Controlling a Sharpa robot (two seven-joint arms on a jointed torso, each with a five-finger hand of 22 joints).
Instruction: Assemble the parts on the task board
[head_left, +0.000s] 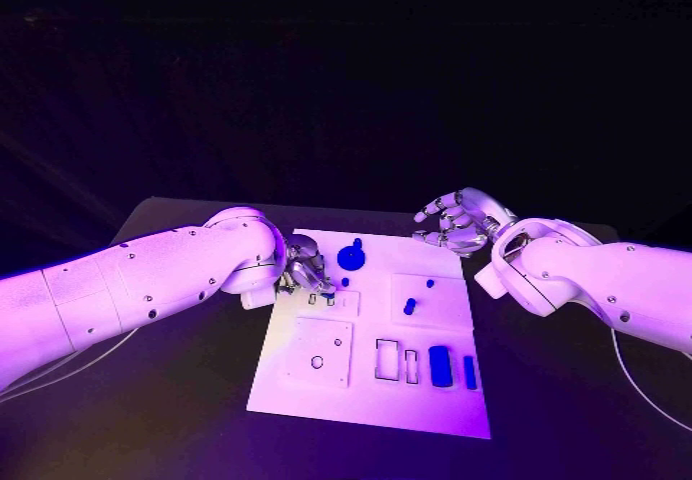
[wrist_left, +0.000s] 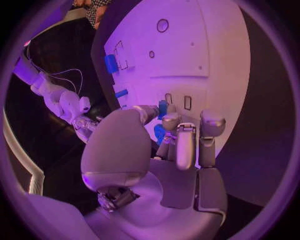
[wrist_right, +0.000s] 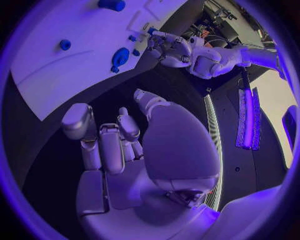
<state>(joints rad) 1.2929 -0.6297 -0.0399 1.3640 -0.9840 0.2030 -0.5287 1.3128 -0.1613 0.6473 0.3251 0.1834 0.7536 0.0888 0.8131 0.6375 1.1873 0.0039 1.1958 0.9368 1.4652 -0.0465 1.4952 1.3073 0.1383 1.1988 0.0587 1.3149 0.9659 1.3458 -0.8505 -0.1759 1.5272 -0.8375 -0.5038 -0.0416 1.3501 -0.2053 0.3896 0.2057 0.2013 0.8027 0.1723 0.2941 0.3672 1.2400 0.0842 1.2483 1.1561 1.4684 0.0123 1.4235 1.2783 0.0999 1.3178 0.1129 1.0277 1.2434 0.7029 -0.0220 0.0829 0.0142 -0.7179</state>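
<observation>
The white task board (head_left: 368, 400) lies in the middle of the table. My left hand (head_left: 307, 270) is over the board's far left edge, and its thumb and fingers pinch a small blue part (wrist_left: 162, 108) just above two small slots (wrist_left: 187, 102). A round blue part (head_left: 351, 257) stands just right of that hand. Two small blue parts (head_left: 410, 306) sit on the raised square plate at the right. A blue block (head_left: 440, 366) and a thin blue bar (head_left: 470, 372) lie beside two frames (head_left: 388, 358). My right hand (head_left: 454, 222) hovers off the far right corner, loosely bent and holding nothing.
A square plate with two holes (head_left: 317, 350) sits on the board's near left. The black table (head_left: 577, 400) surrounds the board. My left forearm (head_left: 144, 285) reaches over the table on the left, and my right forearm (head_left: 606, 285) over the right.
</observation>
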